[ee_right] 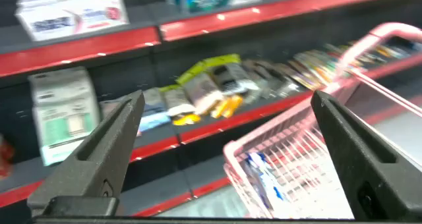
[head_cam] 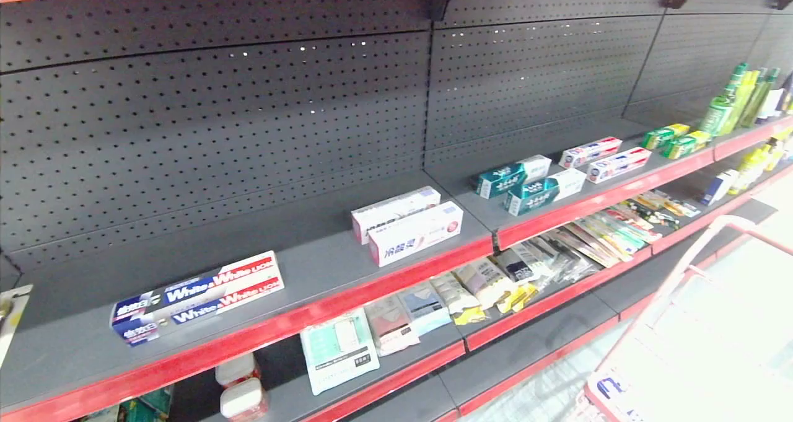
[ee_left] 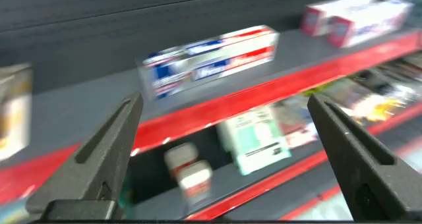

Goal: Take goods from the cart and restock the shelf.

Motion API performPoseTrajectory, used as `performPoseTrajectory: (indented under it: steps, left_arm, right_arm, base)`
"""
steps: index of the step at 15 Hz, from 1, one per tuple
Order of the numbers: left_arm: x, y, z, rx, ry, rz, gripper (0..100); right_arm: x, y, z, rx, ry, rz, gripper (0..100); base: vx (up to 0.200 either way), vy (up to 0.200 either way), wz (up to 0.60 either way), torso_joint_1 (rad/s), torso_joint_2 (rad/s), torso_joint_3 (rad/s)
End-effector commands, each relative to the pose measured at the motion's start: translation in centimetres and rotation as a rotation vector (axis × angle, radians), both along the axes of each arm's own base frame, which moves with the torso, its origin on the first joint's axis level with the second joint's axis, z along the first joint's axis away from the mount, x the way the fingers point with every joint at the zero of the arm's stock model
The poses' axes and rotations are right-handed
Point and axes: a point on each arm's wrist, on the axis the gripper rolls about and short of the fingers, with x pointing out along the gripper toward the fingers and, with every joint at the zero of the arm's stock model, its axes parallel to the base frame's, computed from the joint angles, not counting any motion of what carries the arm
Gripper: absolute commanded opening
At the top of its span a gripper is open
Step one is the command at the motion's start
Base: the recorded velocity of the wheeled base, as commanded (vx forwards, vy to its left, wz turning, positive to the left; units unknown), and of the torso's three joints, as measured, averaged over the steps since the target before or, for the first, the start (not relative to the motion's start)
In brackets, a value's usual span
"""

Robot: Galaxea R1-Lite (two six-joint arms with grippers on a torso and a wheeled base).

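A pink wire cart (head_cam: 681,267) stands at the lower right in front of the shelf, and a blue-and-white pack (head_cam: 610,391) lies in it. In the right wrist view my right gripper (ee_right: 227,95) is open and empty above the cart's rim (ee_right: 290,135), with the blue-and-white pack (ee_right: 260,174) inside. The left wrist view has my left gripper (ee_left: 224,102) open and empty, facing the grey shelf board and a red, white and blue toothpaste box (ee_left: 211,56). The shelf board (head_cam: 322,254) has a red front edge.
Along the shelf lie the striped toothpaste boxes (head_cam: 198,295), white-pink boxes (head_cam: 406,224), teal boxes (head_cam: 530,183) and green bottles (head_cam: 737,100). Wide bare gaps separate them. The lower shelf holds a white-green packet (head_cam: 339,351), small jars (head_cam: 241,391) and several toothbrush packs (head_cam: 588,236).
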Motion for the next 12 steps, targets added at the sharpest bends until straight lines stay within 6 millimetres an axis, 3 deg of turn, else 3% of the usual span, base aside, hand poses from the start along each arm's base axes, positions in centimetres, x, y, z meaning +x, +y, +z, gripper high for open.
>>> performPoseTrajectory:
  steps: [1, 9, 12]
  left_arm:
    - [0.01, 0.00, 0.01, 0.000, 0.001, -0.001, 100]
    - [0.01, 0.00, 0.01, 0.000, 0.001, 0.001, 100]
    - [0.01, 0.00, 0.01, 0.000, 0.001, 0.001, 100]
  right_arm:
    - [0.00, 0.00, 0.00, 0.001, 0.000, 0.001, 100]
    - [0.00, 0.00, 0.00, 0.001, 0.000, 0.001, 100]
    - [0.00, 0.00, 0.00, 0.004, 0.000, 0.001, 100]
  base:
    - [0.000, 0.000, -0.60, 0.002, 0.00, 0.002]
    - [0.000, 0.000, -0.60, 0.003, 0.00, 0.001]
    - [0.000, 0.000, 0.00, 0.000, 0.00, 0.000]
